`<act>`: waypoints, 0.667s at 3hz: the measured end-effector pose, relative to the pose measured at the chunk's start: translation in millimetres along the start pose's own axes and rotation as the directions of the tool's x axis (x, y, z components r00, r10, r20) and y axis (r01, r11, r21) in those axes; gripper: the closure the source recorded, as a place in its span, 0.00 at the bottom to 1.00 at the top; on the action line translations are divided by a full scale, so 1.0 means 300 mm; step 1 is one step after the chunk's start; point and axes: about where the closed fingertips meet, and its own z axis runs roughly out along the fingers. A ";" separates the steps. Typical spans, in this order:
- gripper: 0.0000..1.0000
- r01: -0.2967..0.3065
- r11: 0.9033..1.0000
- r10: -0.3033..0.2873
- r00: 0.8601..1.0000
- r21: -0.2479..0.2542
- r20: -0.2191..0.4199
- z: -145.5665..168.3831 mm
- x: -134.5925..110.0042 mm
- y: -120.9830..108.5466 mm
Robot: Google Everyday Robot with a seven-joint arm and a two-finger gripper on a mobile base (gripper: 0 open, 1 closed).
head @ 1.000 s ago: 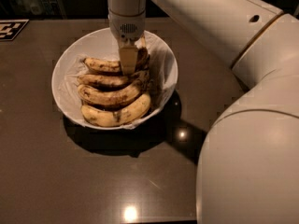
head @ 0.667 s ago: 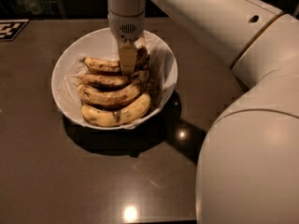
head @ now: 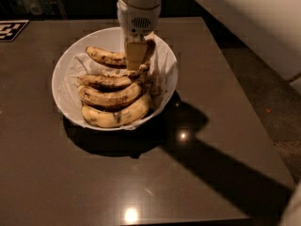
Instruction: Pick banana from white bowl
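The white bowl (head: 66,95) with a crinkled white lining stands on the dark table and holds several bananas lying side by side. The banana (head: 106,56), yellow with brown speckles, is at the back of the bowl, and its dark right end sits by the far right rim. My gripper (head: 136,62) comes straight down from above onto that right end and covers part of it. The banana is held just above the others. In front of it lie two browner bananas (head: 110,95), and a plumper, paler banana (head: 115,117) lies at the front.
The bowl stands on a dark glossy table (head: 141,182) that reflects ceiling lights. A black-and-white marker (head: 10,29) lies at the table's far left corner. The table's right edge (head: 244,107) drops to the floor. My white arm (head: 244,18) fills the top right.
The gripper stays at the right end of the back banana. That banana has been lifted a little; the others have not moved. The arm has shifted, and its bulk no longer fills the lower right.
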 end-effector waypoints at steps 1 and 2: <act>1.00 0.021 0.998 -0.024 0.999 0.066 0.044 -0.146 0.005 0.082; 1.00 0.034 0.990 -0.049 0.993 0.135 0.108 -0.297 0.018 0.216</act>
